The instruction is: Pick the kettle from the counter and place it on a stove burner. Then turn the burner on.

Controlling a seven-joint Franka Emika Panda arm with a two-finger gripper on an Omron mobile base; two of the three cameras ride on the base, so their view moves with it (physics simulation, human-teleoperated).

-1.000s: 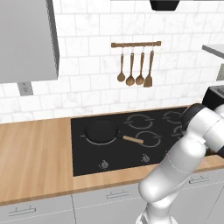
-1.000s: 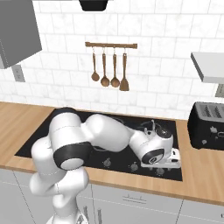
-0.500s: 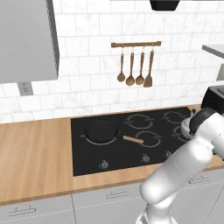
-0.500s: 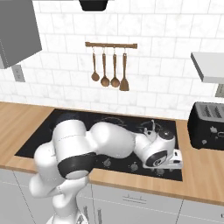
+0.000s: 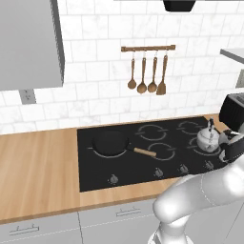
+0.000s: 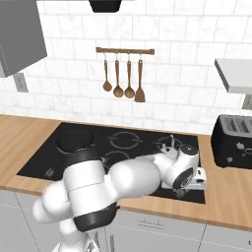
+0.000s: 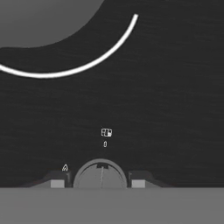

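Note:
The small silver kettle (image 5: 208, 138) stands upright on the front right stove burner (image 5: 202, 150) of the black cooktop (image 5: 95, 176), apart from the wooden counter (image 5: 38, 167). My hand (image 6: 189, 174) hangs low over the cooktop's front right edge, just in front of the kettle. In the hand view my gripper (image 7: 98, 183) has its two fingertips (image 7: 57, 183) close on either side of a round control knob (image 7: 100, 175), open around it. A white burner ring arc (image 7: 87, 61) curves above the knob.
A black frying pan (image 5: 110, 143) with a wooden handle sits on the front left burner. More knobs (image 5: 158, 172) line the cooktop's front edge. A black toaster (image 6: 234, 140) stands on the counter at the right. Wooden utensils (image 5: 147, 76) hang on the wall.
My arm's elbow has swung a little while the hand has stayed at the cooktop's front right edge. Kettle and pan have not moved.

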